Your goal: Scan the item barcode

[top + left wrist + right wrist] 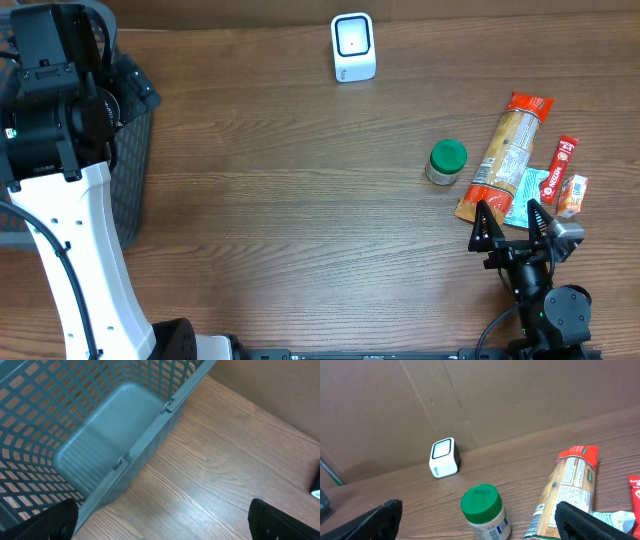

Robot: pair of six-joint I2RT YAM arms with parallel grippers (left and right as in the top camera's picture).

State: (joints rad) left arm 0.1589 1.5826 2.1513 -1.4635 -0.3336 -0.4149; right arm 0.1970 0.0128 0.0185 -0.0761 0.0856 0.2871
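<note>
A white box-shaped barcode scanner (353,47) (444,457) stands at the table's far edge. The items lie at the right: a green-lidded jar (446,162) (484,512), a long pasta bag (505,155) (567,490), a red packet (562,170), a teal sachet (525,190) and a small orange box (572,195). My right gripper (510,218) (480,527) is open and holds nothing, just short of the pasta bag's near end and the sachet. The jar stands ahead of it. My left gripper (162,525) hangs open and empty over bare wood beside the basket.
A grey mesh basket (135,170) (115,435) stands at the left edge under the left arm (60,110). A brown cardboard wall (495,395) runs behind the scanner. Bare wooden tabletop (300,200) lies between basket and items.
</note>
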